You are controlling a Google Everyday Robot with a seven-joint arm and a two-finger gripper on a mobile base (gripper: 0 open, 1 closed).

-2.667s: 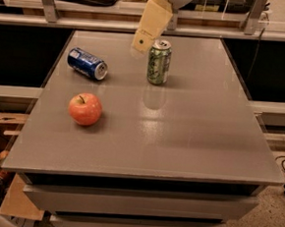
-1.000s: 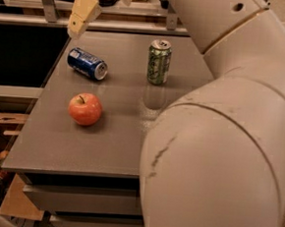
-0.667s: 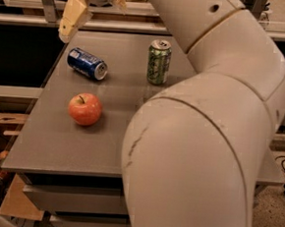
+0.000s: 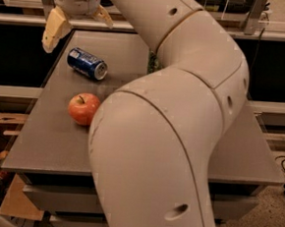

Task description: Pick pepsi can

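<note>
The blue can (image 4: 87, 63) lies on its side at the far left of the grey tabletop (image 4: 46, 142), silver end facing right and toward the front, white markings on its body. Nothing touches it. The gripper (image 4: 78, 35) hangs above and just behind the can, over the tabletop's far-left corner. Its fingers (image 4: 53, 29) are spread wide and released, holding nothing; one tan finger points down to the left of the can, and the other sits higher, to the right. A red apple (image 4: 83, 108) rests nearer the front, apart from the can. The arm (image 4: 182, 113) bends across the middle, covering most of the tabletop. A sliver of a green can (image 4: 152, 63) shows at its edge.
</note>
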